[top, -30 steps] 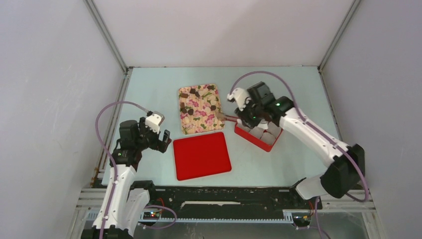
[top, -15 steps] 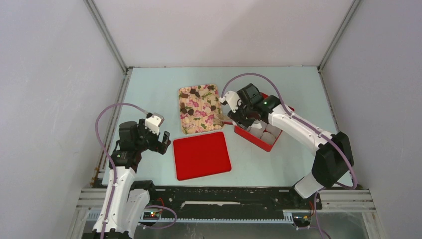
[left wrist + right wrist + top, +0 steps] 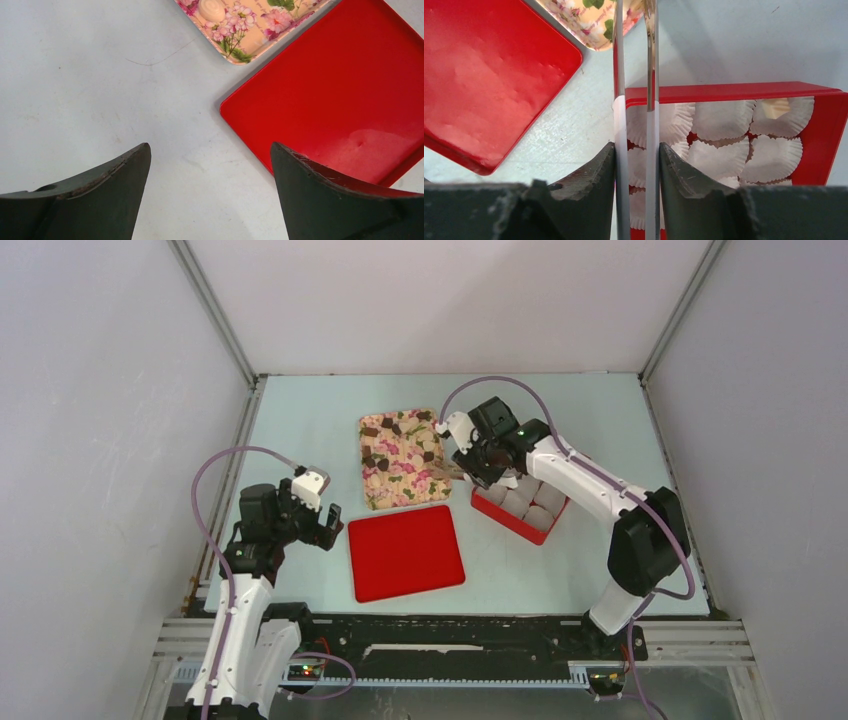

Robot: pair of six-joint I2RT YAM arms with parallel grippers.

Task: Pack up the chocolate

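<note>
Chocolate (image 3: 383,464): on floral tray (image 3: 405,490), just left of right gripper (image 3: 636,150), which clamps tweezers (image 3: 618,60) pointing trayward, tips unseen; left gripper (image 3: 210,147) agape, empty, farther off.

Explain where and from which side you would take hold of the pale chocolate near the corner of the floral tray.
Pinch the pale chocolate across its opposite sides, coming straight down. It is a low rounded dome lying flat on the floral tray, so probably only its sides offer a hold. The thin tongs in the right gripper suit its small size.
</note>
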